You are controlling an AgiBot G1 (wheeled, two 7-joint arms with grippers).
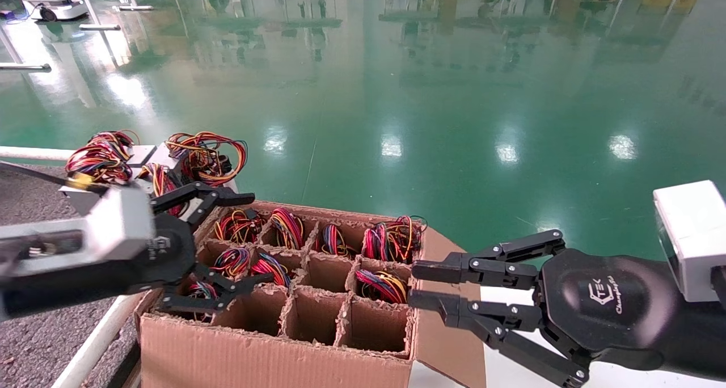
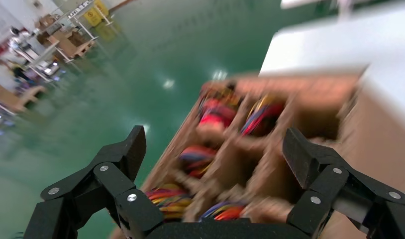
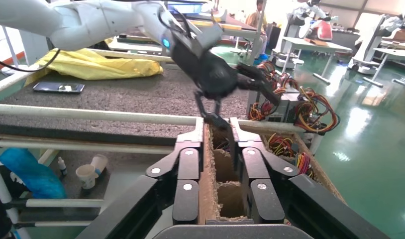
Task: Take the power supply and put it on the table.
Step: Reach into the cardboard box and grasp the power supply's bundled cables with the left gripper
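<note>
The power supply (image 1: 207, 156), a silver-grey box with a big loose loop of coloured wires, lies on the near corner of the dark speckled table (image 1: 34, 206), just behind the cardboard box (image 1: 272, 348). The right wrist view shows the power supply (image 3: 288, 103) beyond the box. My left gripper (image 1: 260, 237) hangs open and empty over the box's left cells, its jaws wide apart (image 2: 214, 137). My right gripper (image 1: 411, 285) is at the box's right edge. Its fingers stand a narrow gap apart astride a cardboard wall (image 3: 216, 124), without clamping it.
Several box cells hold wire bundles (image 1: 380, 286); the front cells except the leftmost are empty. Another wired unit (image 1: 102, 156) lies on the table by the white rail (image 1: 34, 152). A yellow cloth (image 3: 106, 67) and a phone (image 3: 58, 87) lie farther back. The box stands on a white surface (image 1: 510, 371).
</note>
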